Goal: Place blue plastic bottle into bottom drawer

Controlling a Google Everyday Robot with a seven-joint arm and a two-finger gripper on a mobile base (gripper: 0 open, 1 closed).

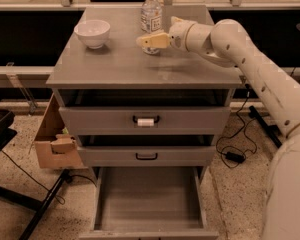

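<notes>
The blue plastic bottle [151, 13], clear with a white cap and a white label, stands upright at the back middle of the grey cabinet top [115, 64]. My gripper [151, 40] reaches in from the right on the white arm [225, 41] and sits right at the bottle's lower part, on its near side. I cannot tell whether it touches the bottle. The bottom drawer [147, 204] is pulled open below, and its flat grey floor holds nothing.
A white bowl [92, 32] sits at the left of the cabinet top. The two upper drawers [145, 120] with black handles are closed. A cardboard box [55, 139] stands at the cabinet's left side. Black cables [235, 154] lie on the floor at the right.
</notes>
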